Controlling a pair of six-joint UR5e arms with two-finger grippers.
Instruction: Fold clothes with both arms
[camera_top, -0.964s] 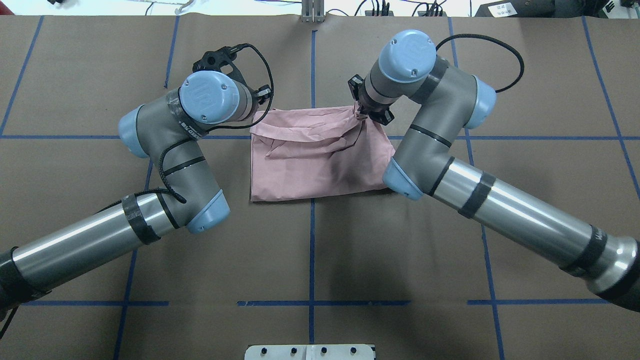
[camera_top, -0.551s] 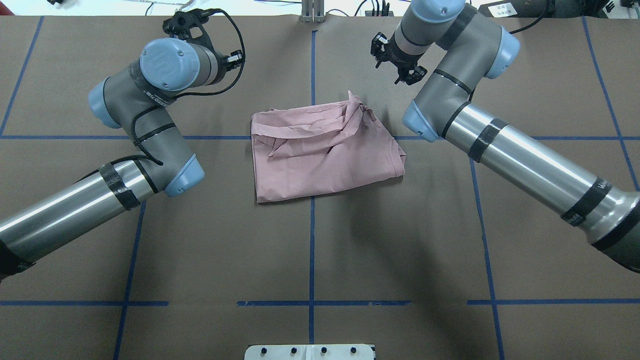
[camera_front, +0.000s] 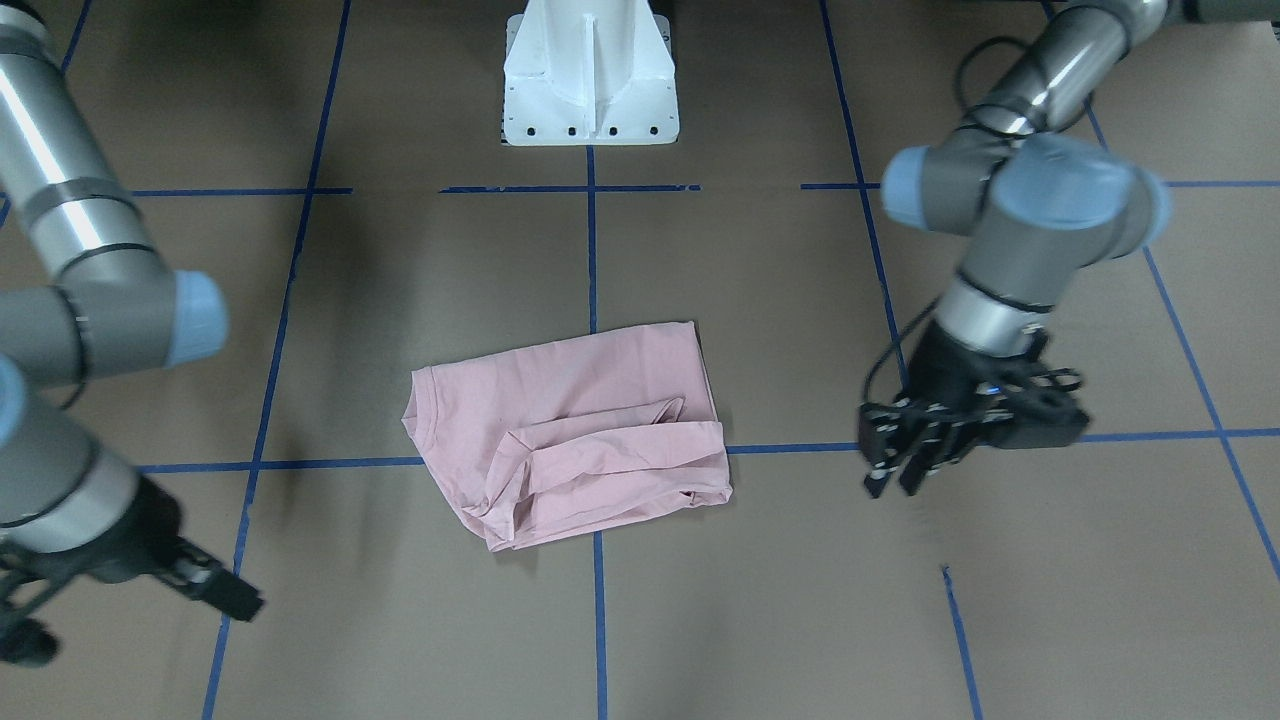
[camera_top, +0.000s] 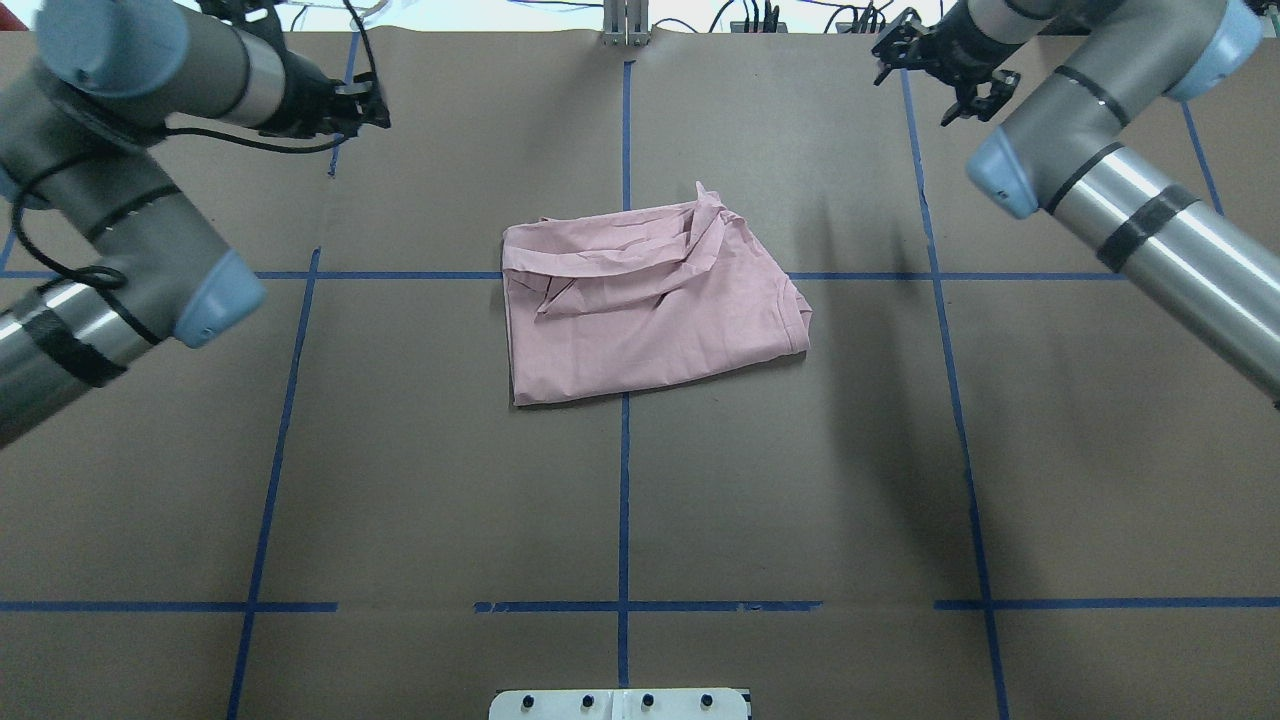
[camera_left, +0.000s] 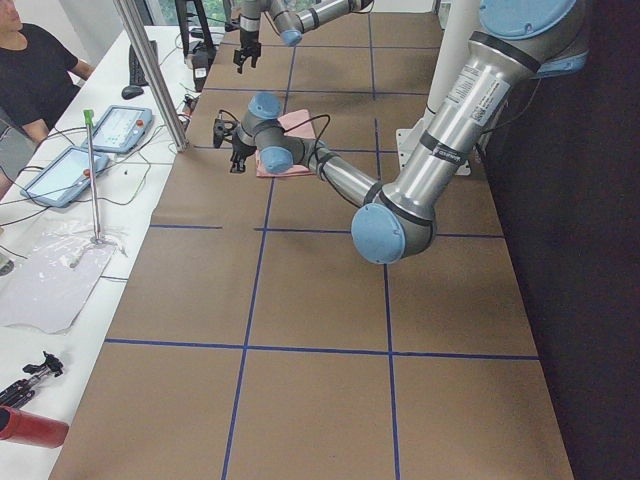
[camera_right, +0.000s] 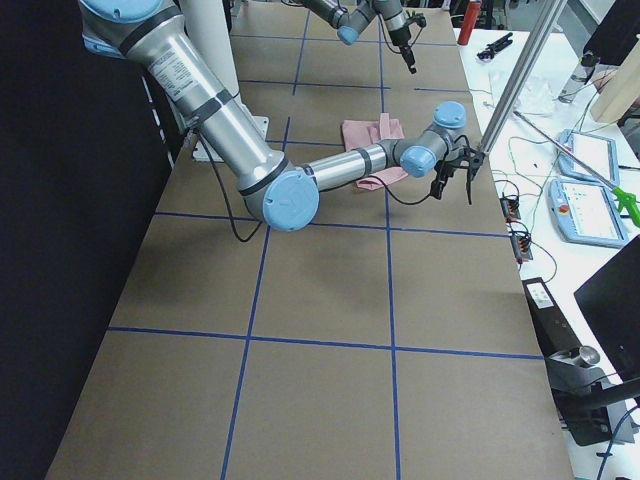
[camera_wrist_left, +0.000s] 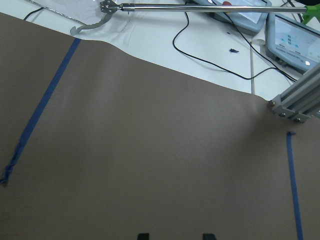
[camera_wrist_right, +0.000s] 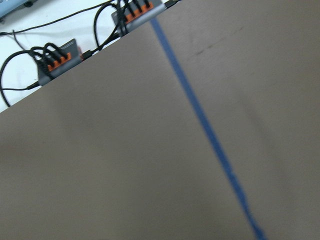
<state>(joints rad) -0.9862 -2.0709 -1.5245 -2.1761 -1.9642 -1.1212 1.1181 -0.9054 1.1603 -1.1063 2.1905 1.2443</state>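
Observation:
The pale pink T-shirt (camera_top: 650, 305) lies folded into a rough rectangle at the table's middle, plain side up, with a rumpled fold along its far edge. It also shows in the front view (camera_front: 570, 430). No drawing or lettering shows. My left gripper (camera_top: 372, 108) hovers open and empty over bare table near the far left, well clear of the shirt (camera_front: 897, 482). Its two fingertips (camera_wrist_left: 143, 235) show apart in the left wrist view. My right gripper (camera_top: 940, 65) is open and empty near the far right edge (camera_front: 225, 592).
The white pedestal base (camera_front: 588, 90) stands at the robot's side of the table. Blue tape lines (camera_top: 623, 500) grid the brown table. An aluminium post (camera_left: 150, 70), teach pendants (camera_left: 120, 125), cables and a seated person are at the far side.
Both grippers were at the shirt's far corners, the right one pinching cloth. Both have let go, risen and swung outward toward the far edge. The shirt has settled and lies still.

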